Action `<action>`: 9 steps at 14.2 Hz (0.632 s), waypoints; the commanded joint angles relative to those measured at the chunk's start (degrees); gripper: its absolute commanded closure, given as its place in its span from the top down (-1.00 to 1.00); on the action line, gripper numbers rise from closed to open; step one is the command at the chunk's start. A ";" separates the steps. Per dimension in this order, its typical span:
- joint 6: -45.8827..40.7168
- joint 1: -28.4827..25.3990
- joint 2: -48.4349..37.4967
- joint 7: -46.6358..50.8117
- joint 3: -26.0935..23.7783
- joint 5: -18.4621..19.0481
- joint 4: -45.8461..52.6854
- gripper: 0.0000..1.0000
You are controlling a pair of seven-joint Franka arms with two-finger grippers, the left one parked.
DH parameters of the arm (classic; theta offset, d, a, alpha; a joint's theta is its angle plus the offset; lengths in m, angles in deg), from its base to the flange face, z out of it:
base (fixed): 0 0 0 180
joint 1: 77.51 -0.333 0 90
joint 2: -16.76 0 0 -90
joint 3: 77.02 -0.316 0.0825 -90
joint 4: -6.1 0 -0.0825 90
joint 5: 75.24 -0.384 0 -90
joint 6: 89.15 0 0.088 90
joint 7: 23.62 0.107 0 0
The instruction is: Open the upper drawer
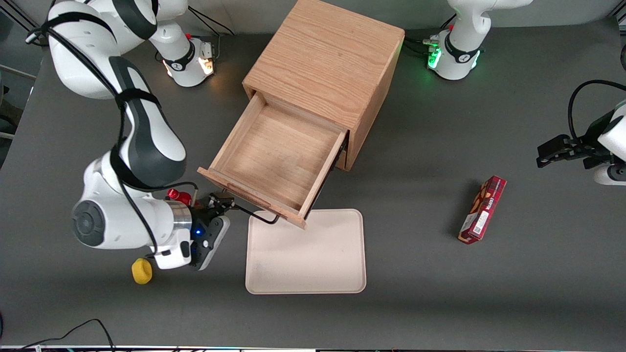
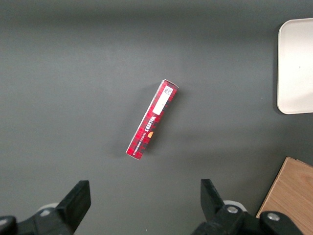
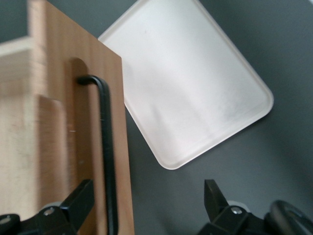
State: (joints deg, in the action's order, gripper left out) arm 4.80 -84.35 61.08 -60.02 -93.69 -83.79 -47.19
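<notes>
A: Where's the upper drawer (image 1: 274, 168)?

B: Pulled well out of the cabinet (image 1: 325, 68), over the tray (image 1: 305, 264). Your hand (image 1: 226, 201) is spread around the handle (image 3: 106, 147); you can back away.

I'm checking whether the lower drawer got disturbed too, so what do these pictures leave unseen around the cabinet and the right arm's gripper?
- Lower drawer: hidden in the front view under the pulled-out upper drawer; absent from both wrist views.
- Cabinet interior: covered by its top.
- Black handle: its end is cut off by the right wrist view's edge.
- Gripper, open around the handle: its fingertips are partly lost against the drawer front in the front view.
</notes>
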 commanded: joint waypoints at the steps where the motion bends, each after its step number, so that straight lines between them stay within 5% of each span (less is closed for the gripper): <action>1: -1.76 -0.37 -7.12 0.79 0.77 0.63 -0.58 1.00; 6: -6.93 -0.19 -18.89 29.13 0.94 1.25 -3.47 1.00; 9: -11.40 1.38 -27.59 33.59 2.25 5.80 -7.95 1.00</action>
State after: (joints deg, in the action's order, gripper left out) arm -4.83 -84.18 41.04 -29.08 -93.11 -80.99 -48.36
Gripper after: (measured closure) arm 0.000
